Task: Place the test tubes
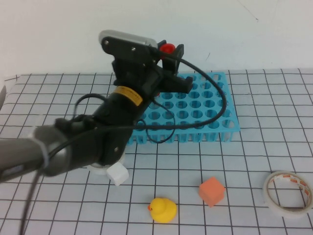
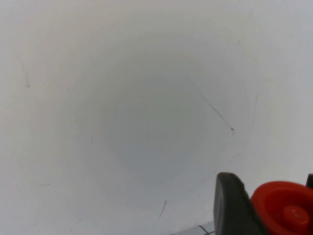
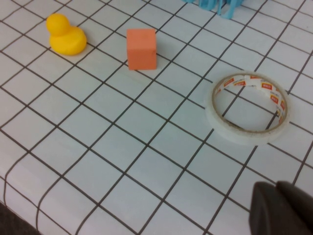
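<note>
- One tube in play, high view: left gripper (image 1: 168, 50) raised above the blue rack (image 1: 210, 110), toward its left side, clamped on the red-capped test tube (image 1: 167, 47). Only the cap shows, glass hidden behind the fingers.
- Step, as judged: carry over the rack, insertion not yet done. One other tube partly visible in the rack wells.
- Next move, likely: line up over one open well, hold tube upright, lower straight down, then release. Risk: catching a well rim.
- Same view, surface: white gridded sheet (image 1: 254, 156). White cube (image 1: 118, 174), yellow duck (image 1: 162, 209), orange cube (image 1: 212, 191) and tape roll (image 1: 287, 193) near the front, apart from the rack. Plain white wall behind.
- Left wrist view: red cap tight beside one black finger (image 2: 230, 205), bare white wall beyond.
- Right wrist view: right gripper (image 3: 281, 209) closed on nothing, low over the sheet near the tape roll; yellow duck and orange cube further off. Absent from the high view, looks parked.
</note>
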